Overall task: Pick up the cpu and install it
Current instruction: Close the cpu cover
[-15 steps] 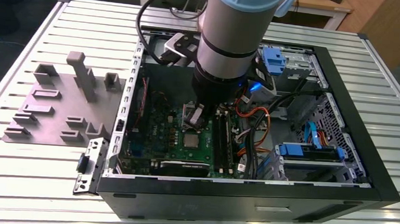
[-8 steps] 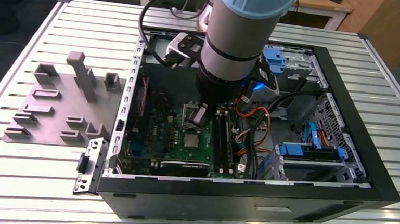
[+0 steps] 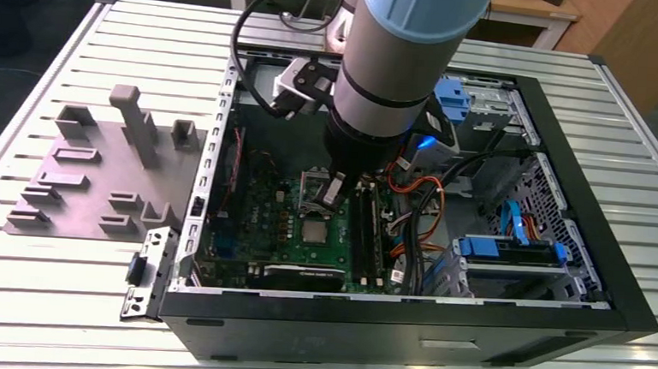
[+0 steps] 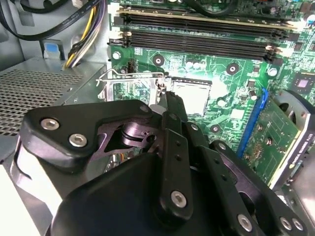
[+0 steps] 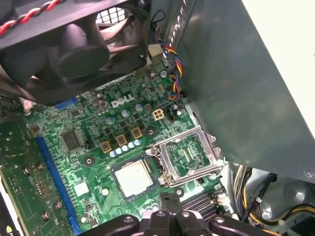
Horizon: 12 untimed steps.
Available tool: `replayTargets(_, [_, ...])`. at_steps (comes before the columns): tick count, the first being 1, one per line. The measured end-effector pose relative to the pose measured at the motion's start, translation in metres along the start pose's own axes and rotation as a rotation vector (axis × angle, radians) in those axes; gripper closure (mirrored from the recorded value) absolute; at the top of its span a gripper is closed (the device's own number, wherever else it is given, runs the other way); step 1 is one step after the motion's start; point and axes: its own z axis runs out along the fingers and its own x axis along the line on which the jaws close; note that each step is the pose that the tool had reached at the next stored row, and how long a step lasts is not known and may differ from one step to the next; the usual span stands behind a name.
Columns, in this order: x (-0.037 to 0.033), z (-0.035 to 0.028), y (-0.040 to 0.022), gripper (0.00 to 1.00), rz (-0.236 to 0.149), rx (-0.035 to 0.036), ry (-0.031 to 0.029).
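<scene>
Cpu, a small silver-grey square chip, lies in the green motherboard's socket.
Shiny metal frame stands open beside it, leaving access; the black gripper hangs near, and its jaws are shut.

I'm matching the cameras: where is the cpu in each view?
Exterior view: cpu on the motherboard, beside the socket frame.
Second wrist view: cpu beside the socket frame.
First wrist view: cpu beside the socket frame.
Shared landmark: the socket frame.
</scene>
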Motion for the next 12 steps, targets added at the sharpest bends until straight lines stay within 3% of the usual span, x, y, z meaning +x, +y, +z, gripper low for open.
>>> replayTargets(3, [0.0, 0.0003, -0.0001, 0.89, -0.002, 0.002, -0.0087])
replayTargets(4, [0.0001, 0.0004, 0.0, 0.89, -0.003, 0.0009, -0.015])
replayTargets(7, [-0.0001, 0.0005, -0.0003, 0.89, -0.005, -0.0051, -0.0419])
replayTargets(9, [-0.0002, 0.0008, -0.0005, 0.89, -0.006, -0.0049, -0.0542])
replayTargets(10, [-0.0002, 0.0009, -0.0005, 0.89, -0.006, -0.0049, -0.0572])
replayTargets(12, [-0.0001, 0.001, -0.0005, 0.89, -0.006, -0.0044, -0.0577])
